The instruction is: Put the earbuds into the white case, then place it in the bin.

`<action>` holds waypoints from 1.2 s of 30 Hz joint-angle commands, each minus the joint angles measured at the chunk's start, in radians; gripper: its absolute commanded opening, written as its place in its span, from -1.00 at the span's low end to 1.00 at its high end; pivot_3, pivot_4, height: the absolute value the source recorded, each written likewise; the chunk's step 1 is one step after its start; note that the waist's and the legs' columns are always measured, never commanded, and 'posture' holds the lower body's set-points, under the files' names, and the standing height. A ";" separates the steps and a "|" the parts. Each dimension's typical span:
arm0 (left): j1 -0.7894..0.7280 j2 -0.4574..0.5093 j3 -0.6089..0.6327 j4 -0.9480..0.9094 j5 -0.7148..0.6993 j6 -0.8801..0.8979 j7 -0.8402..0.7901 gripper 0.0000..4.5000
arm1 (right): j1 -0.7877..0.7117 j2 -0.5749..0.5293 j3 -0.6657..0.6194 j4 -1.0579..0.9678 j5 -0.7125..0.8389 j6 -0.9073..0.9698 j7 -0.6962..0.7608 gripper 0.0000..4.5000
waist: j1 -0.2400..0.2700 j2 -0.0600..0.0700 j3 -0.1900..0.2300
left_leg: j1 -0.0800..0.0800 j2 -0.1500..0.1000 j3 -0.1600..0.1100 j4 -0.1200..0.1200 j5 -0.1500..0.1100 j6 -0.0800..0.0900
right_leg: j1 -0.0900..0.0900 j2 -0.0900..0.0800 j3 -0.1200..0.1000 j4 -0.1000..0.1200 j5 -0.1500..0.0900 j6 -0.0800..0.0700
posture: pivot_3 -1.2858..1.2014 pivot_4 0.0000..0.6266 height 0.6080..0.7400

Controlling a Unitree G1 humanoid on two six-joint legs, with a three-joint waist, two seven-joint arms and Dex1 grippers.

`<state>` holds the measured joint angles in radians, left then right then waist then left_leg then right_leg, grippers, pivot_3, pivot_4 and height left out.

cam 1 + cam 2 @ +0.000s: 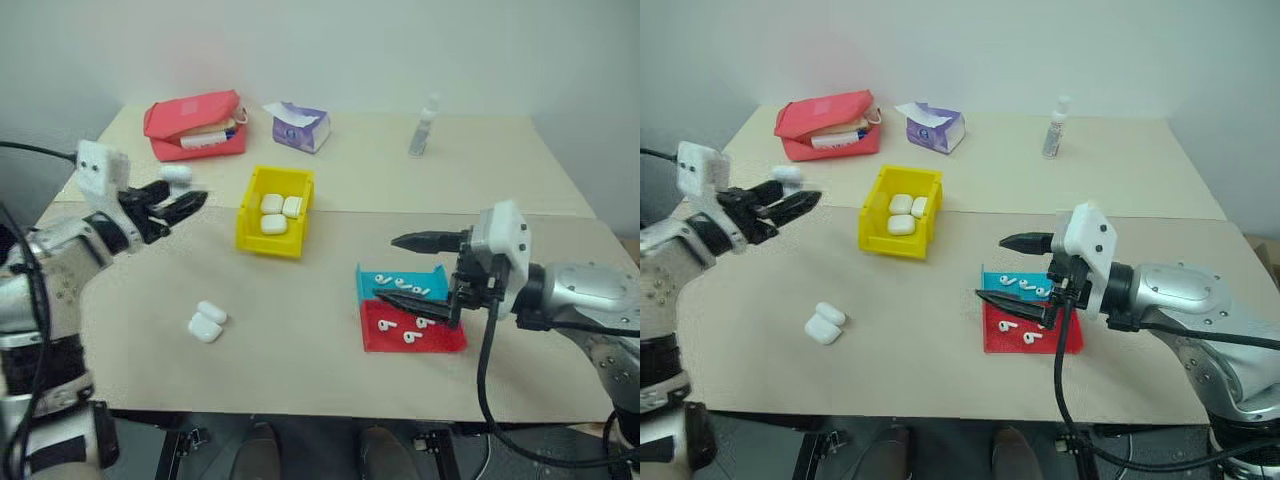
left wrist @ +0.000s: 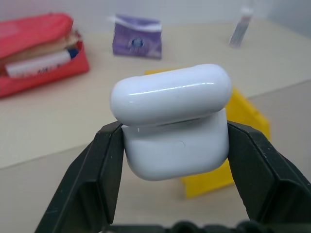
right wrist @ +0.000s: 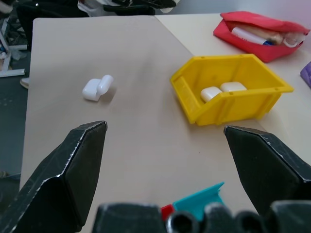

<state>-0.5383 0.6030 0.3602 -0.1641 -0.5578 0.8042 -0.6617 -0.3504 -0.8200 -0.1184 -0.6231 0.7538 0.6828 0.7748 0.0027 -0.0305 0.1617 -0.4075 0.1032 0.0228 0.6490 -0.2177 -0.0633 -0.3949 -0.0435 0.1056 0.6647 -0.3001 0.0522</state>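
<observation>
A white case (image 2: 174,124), lid open, sits pinched between the black fingers of my left gripper (image 1: 180,195), held in the air over the table's left side, left of the bin. The yellow bin (image 1: 268,244) stands mid-table with three white cases (image 1: 274,213) inside. Another white case (image 1: 207,322) lies on the table near the front left with its lid flipped open. Several earbuds (image 1: 403,331) lie in a teal and red tray (image 1: 445,342). My right gripper (image 1: 388,268) hovers over that tray, open, with nothing between its fingers.
At the back left lies a red pouch (image 1: 195,125) with items in it, and beside it a purple tissue pack (image 1: 298,127). A small clear bottle (image 1: 424,130) stands at the back right. Bare tabletop stretches between the bin and the tray.
</observation>
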 commanded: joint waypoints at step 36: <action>-0.065 -0.170 -0.197 -0.108 -0.347 -0.371 -0.592 0.29 | -0.078 -0.199 0.196 0.110 -0.352 -0.191 0.298 1.00 | -0.017 0.000 0.000 | 0.002 0.000 -0.004 0.000 0.000 0.000 | 0.004 0.000 -0.003 -0.003 0.000 0.000 | 0.03 -0.52 1.00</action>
<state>-0.5967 0.4280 0.1667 -0.2400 -0.8898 0.4521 -1.2552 -0.4086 -1.0036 0.0784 -0.5001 0.4135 0.5214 1.0411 -0.0141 -0.0301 0.1617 -0.4058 0.1031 0.0186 0.6491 -0.2176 -0.0631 -0.3903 -0.0433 0.1023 0.6617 -0.3002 0.0523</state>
